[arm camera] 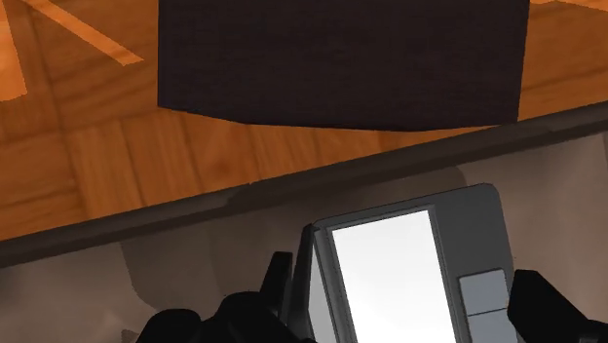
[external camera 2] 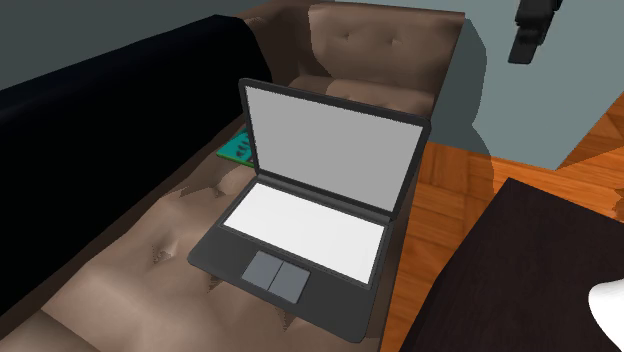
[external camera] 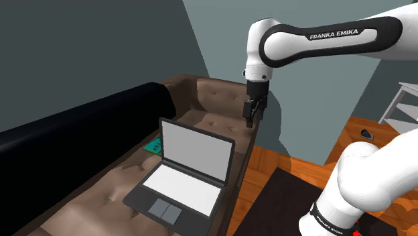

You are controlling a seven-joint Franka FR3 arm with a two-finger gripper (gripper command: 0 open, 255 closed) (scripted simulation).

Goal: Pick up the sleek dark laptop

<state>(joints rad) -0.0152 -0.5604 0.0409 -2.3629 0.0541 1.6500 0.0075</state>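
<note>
A dark grey laptop [external camera: 181,180] stands open on the seat of a brown sofa [external camera: 87,201], its pale screen upright and its keyboard area white. In the second exterior view the laptop [external camera 2: 318,215] takes up the middle of the sofa [external camera 2: 120,270]. My black gripper [external camera: 249,119] hangs in the air high above the laptop. It appears at the upper right of the second exterior view too [external camera 2: 528,38]. In the wrist view the gripper [arm camera: 409,302] is open, and the laptop [arm camera: 390,278] lies far below between the fingers, untouched.
A teal flat item [external camera: 153,145] lies on the seat behind the laptop. A black bulk [external camera: 74,124] runs along the sofa's back. A dark rug [external camera 2: 520,270] covers the wooden floor [external camera: 268,164] beside the sofa. A white shelf [external camera: 402,100] stands far right.
</note>
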